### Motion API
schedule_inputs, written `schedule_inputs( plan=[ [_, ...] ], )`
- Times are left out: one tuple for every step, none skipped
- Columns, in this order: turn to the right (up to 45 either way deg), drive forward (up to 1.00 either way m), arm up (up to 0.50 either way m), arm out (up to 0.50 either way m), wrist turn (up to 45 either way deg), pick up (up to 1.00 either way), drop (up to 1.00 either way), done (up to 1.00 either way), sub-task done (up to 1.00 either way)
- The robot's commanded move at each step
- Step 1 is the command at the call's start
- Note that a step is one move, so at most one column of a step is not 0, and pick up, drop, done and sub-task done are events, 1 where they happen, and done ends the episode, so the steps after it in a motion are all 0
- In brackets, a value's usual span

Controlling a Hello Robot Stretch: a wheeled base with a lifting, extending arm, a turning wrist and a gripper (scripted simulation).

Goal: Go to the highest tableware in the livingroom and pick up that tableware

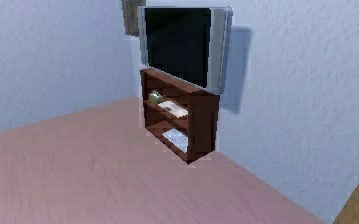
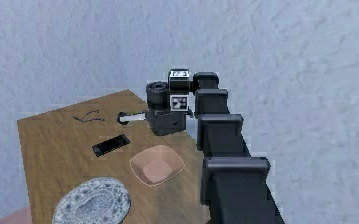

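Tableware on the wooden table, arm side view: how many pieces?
2: a pinkish bowl just left of the arm, and a grey patterned plate at the view's bottom left. The arm may hide others.

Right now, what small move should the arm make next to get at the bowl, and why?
Probably retract the arm a little. The gripper appears farther out along the table than the pink bowl, which lies nearer the robot, just beside the arm, with the grey plate nearer still.
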Motion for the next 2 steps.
schedule_inputs(
  plan=[
    [0.0, 0.00, -0.30, 0.00, 0.0, 0.00, 0.00, 0.00, 0.00],
    [0.0, 0.00, 0.00, 0.00, 0.0, 1.00, 0.00, 0.00, 0.00]
  ],
)
